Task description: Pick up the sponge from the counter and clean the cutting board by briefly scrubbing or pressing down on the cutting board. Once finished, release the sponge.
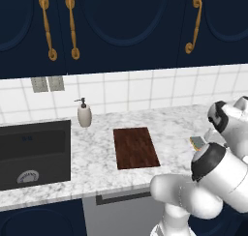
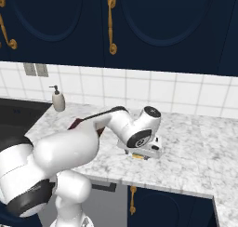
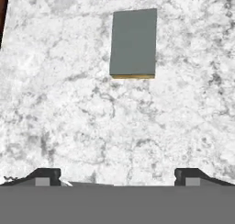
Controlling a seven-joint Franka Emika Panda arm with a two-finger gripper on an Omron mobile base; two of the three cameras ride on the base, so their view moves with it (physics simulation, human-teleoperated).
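Your gripper is open, with its two fingertips spread wide apart and nothing between them. It hangs over the counter, just to the right of the cutting board. The sponge lies flat on the white stone ahead of your fingertips, grey-green side up, with a thin yellow edge showing. You are not touching it. From the left base view, the sponge sits well to the right of the cutting board, partly behind your arm. A soap bottle stands behind the cutting board to its left, next to the black sink.
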